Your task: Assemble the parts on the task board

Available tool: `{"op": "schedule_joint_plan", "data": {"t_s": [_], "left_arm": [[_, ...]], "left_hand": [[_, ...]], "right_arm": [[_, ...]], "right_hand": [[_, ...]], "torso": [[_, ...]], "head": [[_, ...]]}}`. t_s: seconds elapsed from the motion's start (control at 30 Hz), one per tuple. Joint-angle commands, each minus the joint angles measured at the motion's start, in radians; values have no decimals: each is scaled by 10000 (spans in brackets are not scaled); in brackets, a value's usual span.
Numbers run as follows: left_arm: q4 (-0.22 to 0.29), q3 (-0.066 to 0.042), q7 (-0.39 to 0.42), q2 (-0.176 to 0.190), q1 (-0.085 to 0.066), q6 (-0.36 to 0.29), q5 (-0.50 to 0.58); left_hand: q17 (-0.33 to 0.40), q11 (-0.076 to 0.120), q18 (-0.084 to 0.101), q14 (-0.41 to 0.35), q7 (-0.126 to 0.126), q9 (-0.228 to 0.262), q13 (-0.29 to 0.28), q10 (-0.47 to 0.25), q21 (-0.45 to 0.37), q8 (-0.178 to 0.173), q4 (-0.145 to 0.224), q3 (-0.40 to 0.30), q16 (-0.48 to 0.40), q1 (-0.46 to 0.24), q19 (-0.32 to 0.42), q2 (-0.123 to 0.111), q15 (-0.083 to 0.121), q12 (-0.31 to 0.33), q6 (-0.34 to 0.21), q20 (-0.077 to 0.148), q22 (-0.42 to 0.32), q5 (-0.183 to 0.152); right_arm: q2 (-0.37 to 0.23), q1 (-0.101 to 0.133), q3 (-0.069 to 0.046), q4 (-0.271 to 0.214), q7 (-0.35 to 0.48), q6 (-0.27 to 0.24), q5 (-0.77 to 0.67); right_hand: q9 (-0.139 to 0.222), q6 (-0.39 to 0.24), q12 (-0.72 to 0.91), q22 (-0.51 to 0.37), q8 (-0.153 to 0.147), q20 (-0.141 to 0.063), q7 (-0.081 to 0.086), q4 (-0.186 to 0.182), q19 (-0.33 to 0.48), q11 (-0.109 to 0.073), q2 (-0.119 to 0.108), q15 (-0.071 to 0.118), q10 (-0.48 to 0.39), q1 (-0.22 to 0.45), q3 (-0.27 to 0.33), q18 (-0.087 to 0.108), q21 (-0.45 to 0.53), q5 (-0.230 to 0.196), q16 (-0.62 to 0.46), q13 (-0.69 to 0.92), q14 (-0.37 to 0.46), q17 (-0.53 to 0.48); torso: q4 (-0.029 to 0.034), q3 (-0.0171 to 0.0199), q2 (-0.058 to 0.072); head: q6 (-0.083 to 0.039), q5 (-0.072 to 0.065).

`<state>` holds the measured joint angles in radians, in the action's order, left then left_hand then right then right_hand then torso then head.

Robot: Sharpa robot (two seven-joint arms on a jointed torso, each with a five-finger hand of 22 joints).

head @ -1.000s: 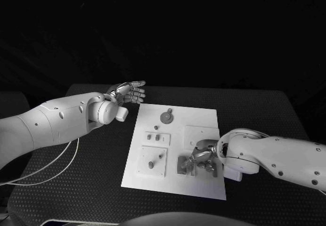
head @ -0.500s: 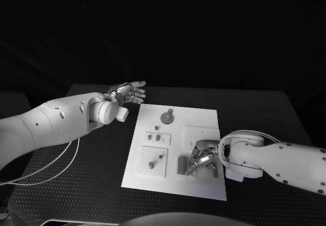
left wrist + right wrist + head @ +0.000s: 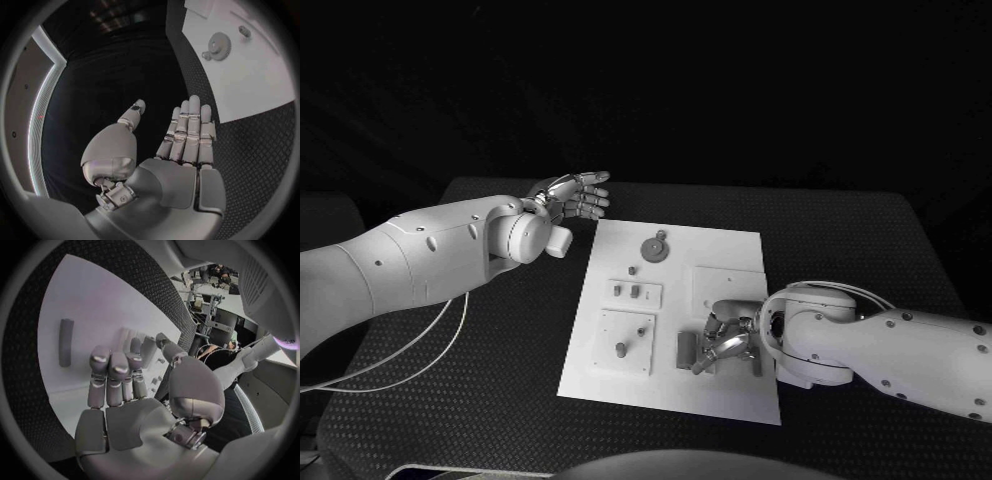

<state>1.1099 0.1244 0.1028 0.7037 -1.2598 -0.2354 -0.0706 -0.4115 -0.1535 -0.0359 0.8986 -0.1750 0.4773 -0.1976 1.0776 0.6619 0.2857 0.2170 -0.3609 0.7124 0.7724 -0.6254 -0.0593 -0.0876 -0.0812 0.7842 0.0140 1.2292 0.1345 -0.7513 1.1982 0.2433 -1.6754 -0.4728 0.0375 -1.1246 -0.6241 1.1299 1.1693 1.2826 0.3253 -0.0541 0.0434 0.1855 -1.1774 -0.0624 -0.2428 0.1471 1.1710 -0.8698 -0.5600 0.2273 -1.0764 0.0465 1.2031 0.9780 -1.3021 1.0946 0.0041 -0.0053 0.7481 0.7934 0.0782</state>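
Your right hand is working over the near corner of the task board, and a slip there is the risk.

Nearest you, your right hand (image 3: 727, 340) sits over the task board (image 3: 733, 250) at its near right corner, fingers curled down over the parts; they hold nothing, but you cannot tell whether they press on a piece, since the fingers hide any contact. Just left of that hand lies a grey bar (image 3: 685, 350), flat on the board, its long axis running from near edge to far. If you go down blind, the fingers may knock that bar askew or tip a standing peg. Farther along the board, the gear (image 3: 653, 247) lies flat. Beyond the board's far left corner, your left hand (image 3: 574, 197) hovers with fingers straight and thumb apart, holding nothing.
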Motion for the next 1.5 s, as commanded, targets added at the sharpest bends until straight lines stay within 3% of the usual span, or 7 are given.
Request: {"op": "schedule_joint_plan", "data": {"t_s": [0.03,0.5,0.73,0.83,1.0,1.37,1.5], "left_arm": [[17,-7,55,-13,-12,161,-32],[24,-7,44,-2,-12,154,-46],[23,-7,38,2,-12,159,-47],[20,-7,26,1,-12,158,-53],[24,-7,12,-1,-12,183,-59],[23,-7,10,10,-12,196,-68],[7,-7,13,17,-12,182,-75]], "left_hand": [[-14,26,-108,-31,-3,-12,14,-55,-41,38,-36,-52,-67,-89,86,11,-1,-58,-69,-19,11,-46],[-23,27,-108,-32,-3,-13,16,-56,-45,48,-42,-54,-73,-99,87,12,-2,-59,-60,-19,18,-49],[-28,26,-108,-32,-4,-14,17,-56,-46,52,-45,-56,-75,-102,87,14,-2,-60,-57,-19,21,-50],[-29,26,-108,-32,-5,-14,17,-56,-46,53,-46,-56,-76,-103,87,14,-2,-60,-56,-19,22,-50],[-31,26,-108,-32,-5,-14,17,-56,-47,54,-48,-56,-76,-106,88,13,-3,-60,-55,-20,23,-50],[-35,25,-108,-35,-9,-16,19,-58,-49,57,-50,-56,-81,-110,89,10,-3,-60,-54,-20,27,-53],[-37,24,-107,-37,-10,-16,19,-59,-50,58,-48,-56,-82,-110,91,6,-4,-60,-54,-20,28,-54]], "right_arm": [[52,-46,3,6,-207,20,-410],[176,-167,2,9,-419,-72,-1276],[174,-170,1,40,-554,-247,-1578],[176,-170,1,43,-546,-255,-1566],[157,-170,1,60,-501,-138,-1494],[-119,-165,-19,-75,-545,344,-315],[-349,-74,-143,-155,-484,261,13]], "right_hand": [[-18,141,53,-18,45,20,11,-114,-77,-20,99,40,115,71,0,345,-7,26,-37,15,-18,10],[-32,286,26,-23,68,9,-51,-233,-104,-82,379,44,253,166,25,345,-36,34,-42,43,-47,11],[-29,357,-10,-31,61,-3,-80,-309,-131,-111,661,52,326,155,-85,345,-56,24,-49,75,-62,9],[-23,385,-35,-44,50,-2,-88,-504,-145,-119,967,55,359,226,-273,345,-54,23,-57,89,-67,5],[-15,398,-59,-47,35,9,-85,-678,-142,-117,1008,52,375,388,-373,345,-57,27,-62,104,-69,3],[-10,380,-161,-40,-38,-7,-66,-774,-141,-99,210,53,393,387,-808,345,-109,26,-78,208,-81,1],[-11,336,-190,-48,-67,-3,-45,-800,-134,-78,-4,55,372,443,-766,345,-107,27,-88,232,-80,-3]], "torso": [[11,-4,-2],[8,-9,-3],[8,0,-3],[5,0,-3],[3,1,-3],[3,6,-3],[11,-2,-7]], "head": [[16,6],[64,30],[66,38],[64,42],[66,46],[34,21],[3,-7]]}}
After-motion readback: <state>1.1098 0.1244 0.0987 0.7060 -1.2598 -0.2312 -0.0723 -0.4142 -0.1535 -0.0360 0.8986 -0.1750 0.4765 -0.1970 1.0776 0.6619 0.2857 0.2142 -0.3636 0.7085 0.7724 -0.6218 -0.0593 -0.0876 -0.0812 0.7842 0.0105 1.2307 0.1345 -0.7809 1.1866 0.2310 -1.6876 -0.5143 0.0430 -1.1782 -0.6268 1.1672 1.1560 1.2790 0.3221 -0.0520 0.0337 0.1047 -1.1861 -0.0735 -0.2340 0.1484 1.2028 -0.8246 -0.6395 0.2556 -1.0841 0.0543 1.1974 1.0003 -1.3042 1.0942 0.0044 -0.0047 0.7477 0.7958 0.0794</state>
